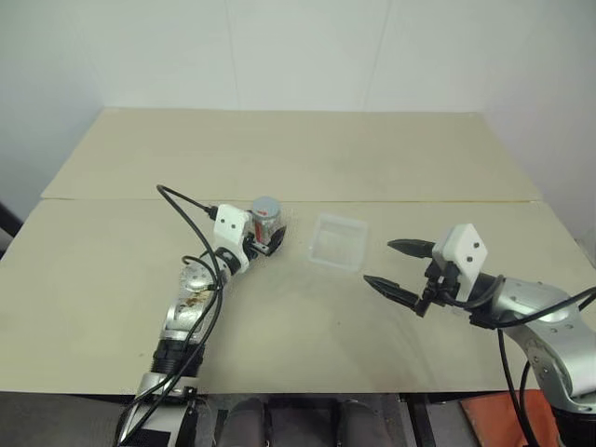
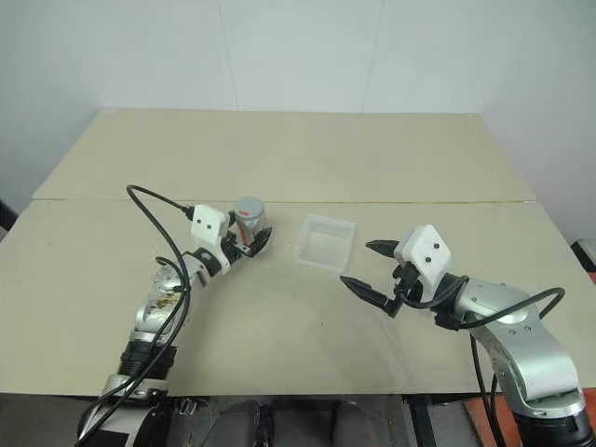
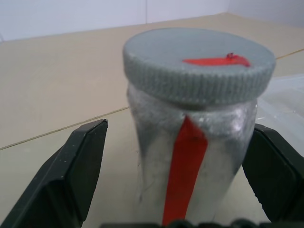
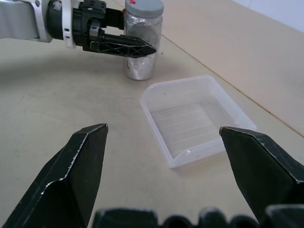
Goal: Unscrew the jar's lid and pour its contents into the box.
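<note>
The jar [image 1: 267, 224] stands upright on the tabletop [image 1: 307, 149], its long axis vertical and its lid [image 3: 198, 64] facing up. It sits near the middle of the tabletop, just on the robot's side of the seam that runs from the left edge to the right edge. Its body is silvery and crinkled, with a red strip running down the side. The lid is grey with a ribbed rim, screwed on, and carries a small red mark on its flat top.

The left end effector [image 1: 270, 241] is open, one finger on each side of the jar's body with gaps between fingers [image 3: 71, 175] and jar; it points level at the jar below the lid.

The box [image 1: 337, 241], clear plastic with rounded corners, lies flat and open upward just beside the jar toward the right edge.

The right end effector [image 1: 399, 270] is open and holds nothing, hovering near the box on its right-edge side.
</note>
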Available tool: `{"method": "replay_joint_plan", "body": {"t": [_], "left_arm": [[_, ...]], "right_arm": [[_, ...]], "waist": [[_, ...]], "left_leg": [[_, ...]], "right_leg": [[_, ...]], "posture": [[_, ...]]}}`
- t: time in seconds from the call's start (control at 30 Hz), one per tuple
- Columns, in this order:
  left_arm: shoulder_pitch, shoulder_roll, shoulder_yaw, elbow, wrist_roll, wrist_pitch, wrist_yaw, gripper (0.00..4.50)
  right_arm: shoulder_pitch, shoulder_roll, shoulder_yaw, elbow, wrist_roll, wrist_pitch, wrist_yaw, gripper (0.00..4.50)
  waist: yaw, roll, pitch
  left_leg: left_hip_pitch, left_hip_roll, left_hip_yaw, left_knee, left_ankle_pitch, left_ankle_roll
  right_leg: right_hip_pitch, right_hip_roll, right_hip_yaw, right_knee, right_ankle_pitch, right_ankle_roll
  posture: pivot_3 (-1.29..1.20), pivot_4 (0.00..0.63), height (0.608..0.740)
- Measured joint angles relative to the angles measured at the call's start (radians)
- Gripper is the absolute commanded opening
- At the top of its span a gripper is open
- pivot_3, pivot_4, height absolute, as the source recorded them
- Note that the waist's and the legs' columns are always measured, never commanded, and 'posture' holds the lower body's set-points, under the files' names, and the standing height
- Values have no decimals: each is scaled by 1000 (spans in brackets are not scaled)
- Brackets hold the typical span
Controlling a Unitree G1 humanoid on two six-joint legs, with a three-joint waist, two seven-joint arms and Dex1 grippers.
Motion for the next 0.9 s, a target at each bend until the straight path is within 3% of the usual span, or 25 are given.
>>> {"method": "replay_joint_plan", "body": {"t": [0.07, 0.17, 0.37, 0.6, 0.9], "left_arm": [[-8, -5, 0, 18, 0, -10, 3, 4492], [-13, -13, 1, 30, 0, -24, 9, 3875], [-15, -20, 24, 41, -1, -45, 41, 1974], [-15, -6, 21, 46, -6, -81, 2, 1928], [-21, 219, -10, -92, -203, 59, -454, 1928]], "right_arm": [[1, 0, 0, -1, 0, 0, 0, 4356], [3, 0, 0, -6, 0, 0, 0, 4500], [15, 0, -1, -19, 0, 0, -4, 4500], [10, 1, 2, -21, 0, 0, -14, 4500], [-211, 76, 20, -31, 125, 71, -48, 4500]], "waist": [[0, 0, 0], [0, 0, 0], [0, 0, 0], [0, 0, 0], [-9, 0, 0]], "left_leg": [[0, 0, 0, 0, 0, 0], [0, 0, 0, 0, 0, 0], [0, 0, 0, 0, 0, 0], [0, 0, 0, 0, 0, 0], [1, 1, 0, 0, 0, -1]], "right_leg": [[0, 0, 0, 0, 0, 0], [0, 0, 0, 0, 0, 0], [0, 0, 0, 0, 0, 0], [0, 0, 0, 0, 0, 0], [0, 0, -1, 1, 0, 0]], "posture": [[0, 150, 740], [0, 150, 740], [0, 150, 740], [0, 150, 740], [0, 150, 740]]}}
